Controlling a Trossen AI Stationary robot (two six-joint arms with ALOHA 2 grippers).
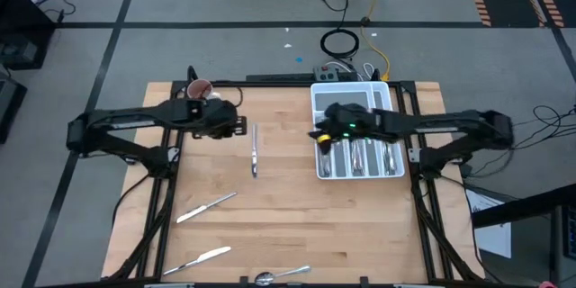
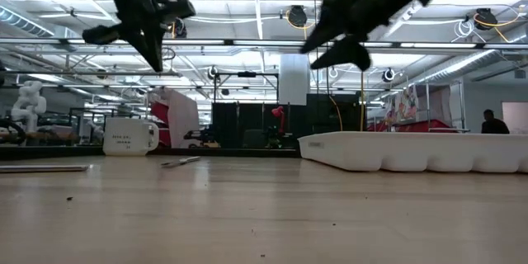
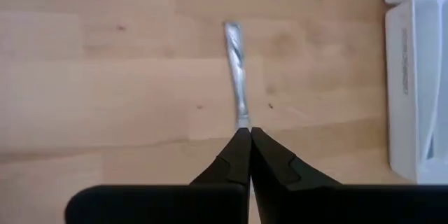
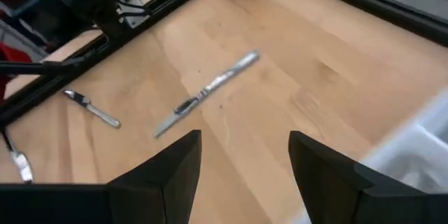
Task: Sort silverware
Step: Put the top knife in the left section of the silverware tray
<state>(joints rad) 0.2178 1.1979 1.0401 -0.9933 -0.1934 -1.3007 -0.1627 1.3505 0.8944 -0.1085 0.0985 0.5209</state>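
The desk (image 1: 288,225) carried loose silverware awaiting sorting. The white tray (image 1: 342,94) already held several pieces beneath the right gripper (image 1: 322,135), whose fingers stood released and empty above it, judged post-deposit. The left gripper (image 3: 249,155) hung raised, fingers clenched on nothing; a knife (image 3: 236,77) lay just beyond their tips.

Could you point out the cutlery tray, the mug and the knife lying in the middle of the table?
Cutlery tray (image 1: 319,97), high view, its bare white rim.
Mug (image 2: 130,135), low view, the middle of its side.
Knife (image 1: 255,151), high view, mid-length.
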